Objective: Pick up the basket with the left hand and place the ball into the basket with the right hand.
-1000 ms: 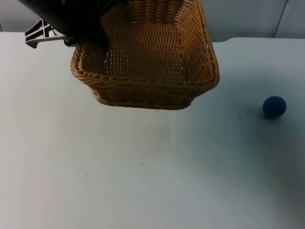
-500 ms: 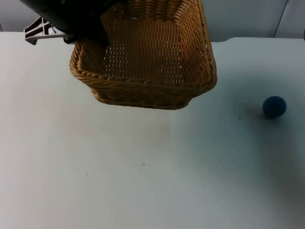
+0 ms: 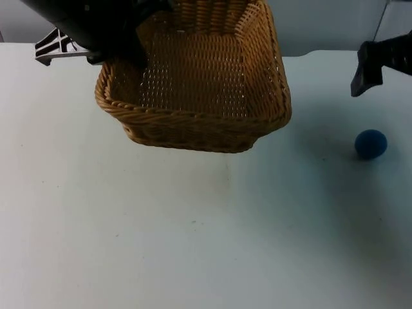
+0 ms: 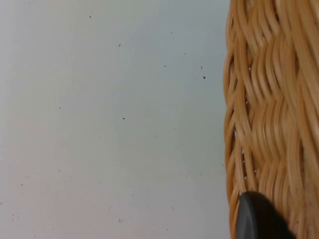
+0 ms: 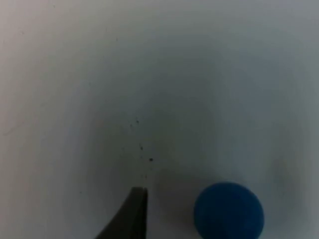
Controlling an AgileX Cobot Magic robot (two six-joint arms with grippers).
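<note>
Top view: left tool (image 3: 122, 55) pinching the wicker basket (image 3: 199, 84) at its left rim, basket held tilted above the white tabletop (image 3: 193, 225). Blue ball (image 3: 371, 143) sits on the tabletop well to the right of the basket, apart from it. Right tool (image 3: 368, 71) hangs above the ball, not touching; can't tell whether it's spread or pressed together. Right wrist view: ball (image 5: 229, 210) just beside one black fingertip (image 5: 132, 211). Left wrist view: fingertip (image 4: 256, 216) against the basket weave (image 4: 269, 114).
</note>
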